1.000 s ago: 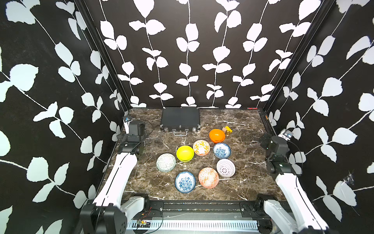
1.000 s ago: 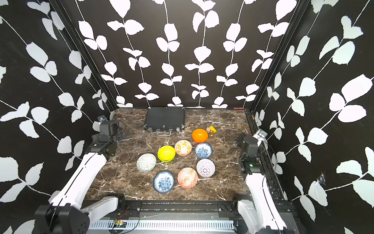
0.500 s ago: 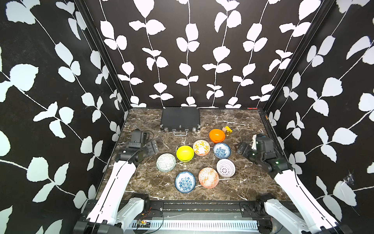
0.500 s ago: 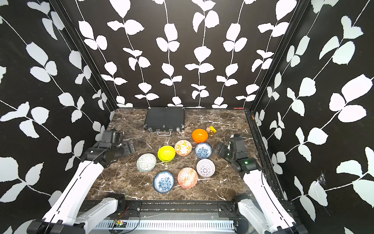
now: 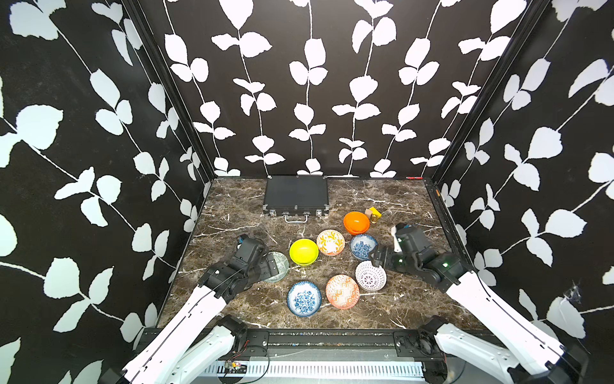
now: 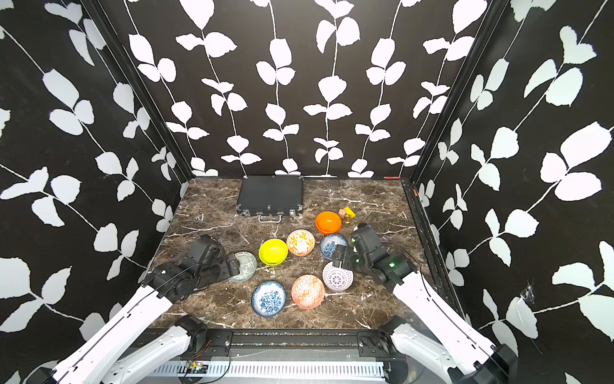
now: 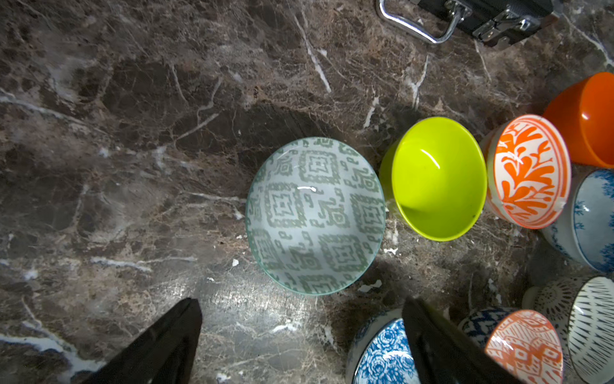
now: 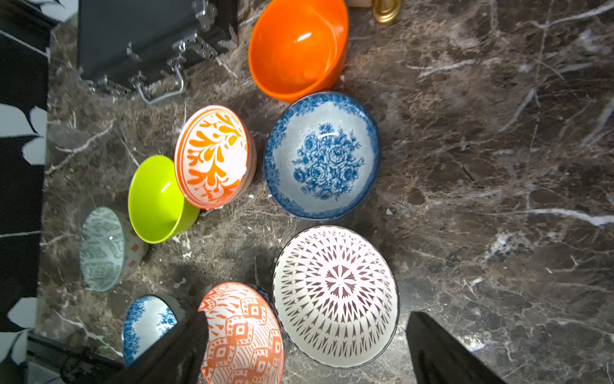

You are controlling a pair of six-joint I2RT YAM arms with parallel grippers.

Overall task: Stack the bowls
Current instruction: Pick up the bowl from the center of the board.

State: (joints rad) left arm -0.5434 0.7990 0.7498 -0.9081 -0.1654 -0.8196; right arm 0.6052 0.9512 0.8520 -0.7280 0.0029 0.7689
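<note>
Left gripper (image 7: 300,302): jaws flung wide with nothing in them, hanging by the rim of the grey-green patterned bowl (image 5: 281,266). In both top views it covers that bowl's left edge.
Right gripper (image 8: 308,314): spread wide as well, and empty. The white purple-dotted bowl (image 5: 370,276) sits between its fingers in the wrist view. It doesn't touch the bowl.
Bowls overall: eight of them, each sitting singly on the marble table (image 5: 232,212), none nested, bunched in the lower centre of the frame.
Top of the cluster: plain orange bowl (image 5: 356,222), just beside the small yellow and tan blocks (image 5: 372,212).
Middle row, left to right: the grey-green one, plain yellow bowl (image 5: 303,252), orange-leaf bowl (image 5: 330,242), upper blue-floral bowl (image 5: 362,246). All sit close together.
Bottom row, left to right: lower blue-floral bowl (image 5: 304,298), orange-geometric bowl (image 5: 342,291), then the purple-dotted one.
Black case (image 5: 296,194): shut and lying flat, above the cluster near the back wall.
</note>
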